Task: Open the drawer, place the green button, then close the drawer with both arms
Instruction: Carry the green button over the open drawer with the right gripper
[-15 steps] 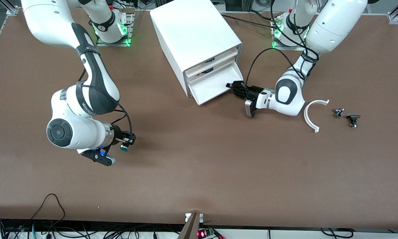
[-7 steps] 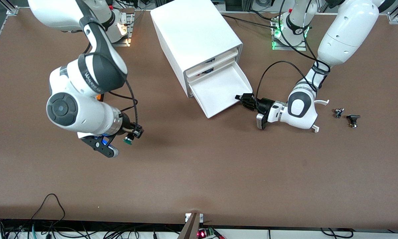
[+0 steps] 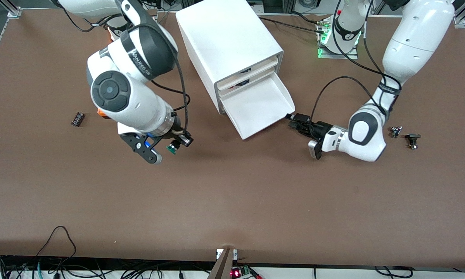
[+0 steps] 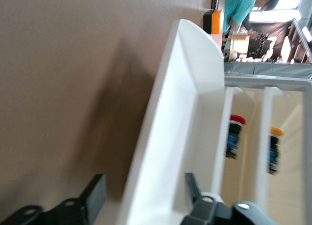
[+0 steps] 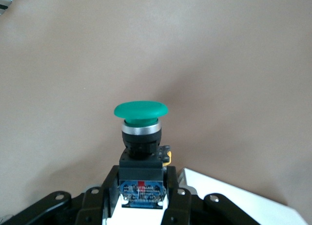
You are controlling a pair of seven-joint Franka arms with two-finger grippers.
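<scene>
Green button (image 5: 141,111) pinched in right pincer (image 3: 177,144) over worktop (image 3: 232,193); left pincer (image 3: 294,121) spread at drawer (image 3: 255,106) lip. Lower button centrally into tray.

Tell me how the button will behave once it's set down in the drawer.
The button looks rigid, and top-heavy: a wide cap on a narrower body, so it may tip. On its side the round cap could roll a little. The open drawer has raised walls that should contain it.

One cabinet (image 3: 224,42), three drawers, one green button (image 5: 140,111), two arms.
</scene>
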